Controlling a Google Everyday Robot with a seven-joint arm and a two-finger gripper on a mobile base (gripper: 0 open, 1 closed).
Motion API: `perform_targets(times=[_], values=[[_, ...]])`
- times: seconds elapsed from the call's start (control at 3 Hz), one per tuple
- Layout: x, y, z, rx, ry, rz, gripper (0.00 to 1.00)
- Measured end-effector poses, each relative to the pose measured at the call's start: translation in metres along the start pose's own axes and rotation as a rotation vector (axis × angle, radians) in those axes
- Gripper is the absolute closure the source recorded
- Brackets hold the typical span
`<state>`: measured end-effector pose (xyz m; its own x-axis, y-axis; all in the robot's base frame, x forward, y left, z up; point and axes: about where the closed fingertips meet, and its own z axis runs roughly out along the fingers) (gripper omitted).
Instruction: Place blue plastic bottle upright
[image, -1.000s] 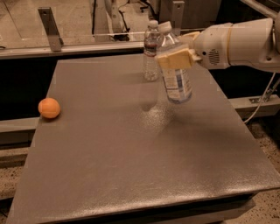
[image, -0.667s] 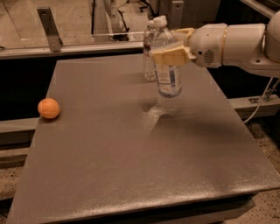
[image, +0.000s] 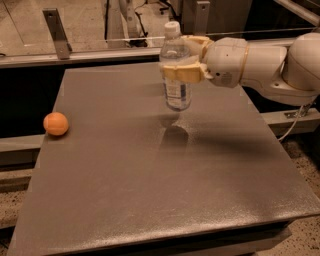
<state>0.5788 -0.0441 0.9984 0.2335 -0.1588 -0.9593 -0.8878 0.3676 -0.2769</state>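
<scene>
The gripper (image: 183, 59) is clasping the upright, clear, white-capped blue plastic bottle (image: 177, 94) over the grey table's (image: 150, 190) far side.

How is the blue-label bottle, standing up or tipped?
Upright: the clear plastic blue-labelled bottle, white cap on top, gripped by the pincer above the far side of the grey table.

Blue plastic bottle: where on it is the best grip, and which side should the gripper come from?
Grip the blue plastic bottle on its upper body, just under the shoulder, coming in level from the picture's right. It is upright, so its round sides suit a sideways pinch. The gripper is shut on it there, above the label, leaving the base free to meet the table.
</scene>
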Motion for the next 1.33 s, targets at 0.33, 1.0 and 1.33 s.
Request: perform_targets(times=[0.33, 1.0, 1.33], values=[[0.013, 0.005, 0.001, -0.038, -0.065, -0.008, 1.0], [0.038, 0.01, -0.003, -0.092, -0.117, 0.03, 1.0], [0.046, 0.013, -0.006, -0.116, -0.115, 0.047, 0.83]])
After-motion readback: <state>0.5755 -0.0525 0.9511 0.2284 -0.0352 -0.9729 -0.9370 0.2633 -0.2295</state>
